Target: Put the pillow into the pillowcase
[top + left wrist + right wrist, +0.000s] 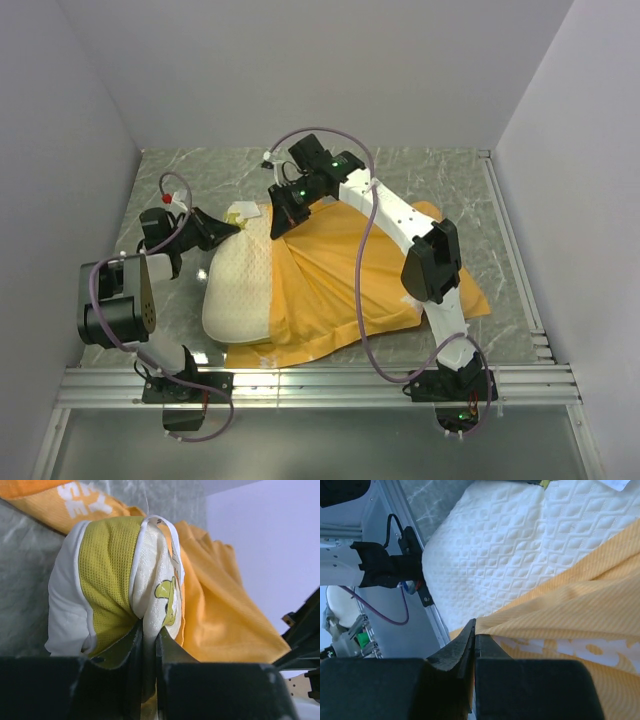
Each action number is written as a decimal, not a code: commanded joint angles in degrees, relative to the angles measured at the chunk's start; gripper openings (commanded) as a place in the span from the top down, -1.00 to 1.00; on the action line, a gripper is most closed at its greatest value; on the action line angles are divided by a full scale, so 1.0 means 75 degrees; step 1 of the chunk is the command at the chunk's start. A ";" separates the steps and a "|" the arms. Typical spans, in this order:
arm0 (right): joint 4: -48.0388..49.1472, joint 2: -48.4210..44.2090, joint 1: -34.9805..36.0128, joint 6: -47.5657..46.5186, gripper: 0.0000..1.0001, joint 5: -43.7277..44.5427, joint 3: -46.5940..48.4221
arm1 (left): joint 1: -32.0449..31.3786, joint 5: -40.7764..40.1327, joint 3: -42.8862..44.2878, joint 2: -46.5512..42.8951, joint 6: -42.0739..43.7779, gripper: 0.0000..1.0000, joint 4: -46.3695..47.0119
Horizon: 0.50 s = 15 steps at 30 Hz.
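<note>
The cream-white quilted pillow [238, 285] lies on the table, its right part inside the orange pillowcase [350, 275]. My left gripper [228, 228] is shut on the pillow's far corner. In the left wrist view white pillow fabric is pinched between the jaws of the left gripper [149, 630], with the pillow's yellowish edge [105, 580] above and the pillowcase [220, 615] to the right. My right gripper [279, 224] is shut on the pillowcase's open edge at the far side. In the right wrist view the right gripper [474, 629] pinches the orange hem [570, 610] over the pillow [520, 545].
The grey marble tabletop [420, 175] is walled at the back and on both sides. An aluminium rail [330, 385] runs along the near edge, carrying both arm bases. The left arm's base [390, 567] shows in the right wrist view.
</note>
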 commanded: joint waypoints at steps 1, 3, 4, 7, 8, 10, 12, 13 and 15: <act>0.0700 -0.0322 0.0092 -0.0246 1.00 0.0108 0.0046 | -0.0099 0.0219 -0.0091 -0.0508 -0.0946 0.99 0.1379; 0.0397 -0.0146 -0.0025 -0.0599 1.00 0.1218 -0.0014 | -0.0099 0.0066 -0.0126 -0.0695 -0.0548 0.99 0.0689; 0.0337 0.0017 -0.0072 -0.0659 1.00 0.1654 -0.0142 | -0.0099 -0.0074 -0.0115 -0.0731 -0.0058 0.99 0.0315; 0.0266 0.0194 -0.0423 -0.0718 1.00 0.3015 -0.0412 | -0.0088 -0.0169 0.0095 -0.0824 0.0926 0.54 -0.1172; 0.0185 0.0218 -0.0517 -0.0718 0.86 0.3215 -0.0436 | -0.0088 -0.0181 0.0236 -0.0802 0.1279 0.33 -0.1629; -0.0236 0.0160 -0.0798 -0.1034 0.46 0.3113 -0.0506 | -0.0088 -0.0496 0.1008 -0.0825 0.2854 0.00 -0.3866; -0.0495 -0.0143 -0.0974 -0.1151 -0.15 0.2762 -0.0797 | -0.0053 -0.0859 0.1755 -0.1080 0.4054 -0.19 -0.5678; -0.0484 -0.0679 -0.1114 -0.1186 -0.23 0.2516 -0.1368 | -0.0041 -0.0965 0.1981 -0.1210 0.5232 -0.23 -0.6187; -0.0426 -0.1337 -0.1232 -0.1338 -0.39 0.2374 -0.2003 | -0.0041 -0.1106 0.2623 -0.1665 0.6770 -0.25 -0.7090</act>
